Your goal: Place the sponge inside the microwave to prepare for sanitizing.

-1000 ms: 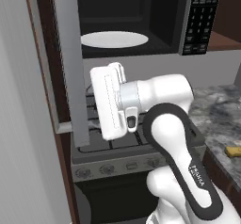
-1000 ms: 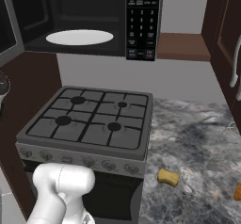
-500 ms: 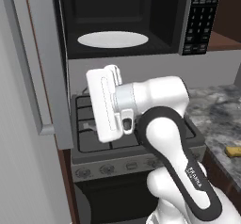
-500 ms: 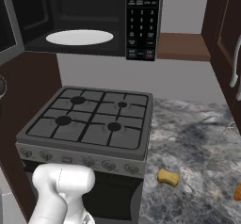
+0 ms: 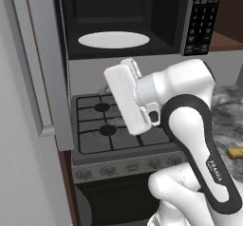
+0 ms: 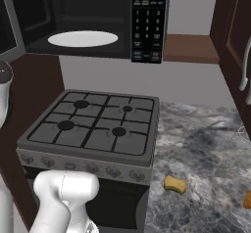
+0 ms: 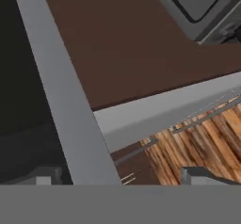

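On the marbled grey counter (image 6: 206,153), to the right of the grey gas stove (image 6: 95,127), lies the sponge (image 6: 175,183), near the counter's front edge and close to the stove's front right corner. An orange thing (image 6: 248,199) shows at the right border of the right base view; what it is I cannot tell. Above the stove hangs the microwave (image 6: 93,16), its cavity open, with the white round plate (image 6: 82,38) inside and nothing on it. The black button panel (image 6: 148,19) is on its right side. The microwave door (image 5: 45,63) is swung out to the left, its silver frame standing upright between the robot's hand and the wall.

From the left base view the white arm covers much of the stove and most of the counter; the sponge (image 5: 236,152) shows there as a small yellowish piece at the right border, past the arm. The right base view gives the whole stove top with four burners, the counter, and the dark wooden cabinets (image 6: 238,36) at the right. The hand view looks closely at a grey bar crossing a brown surface, with wood-grain flooring (image 7: 207,143) beyond. The gripper (image 7: 122,177) has its jaws spread fully wide, with nothing between them.
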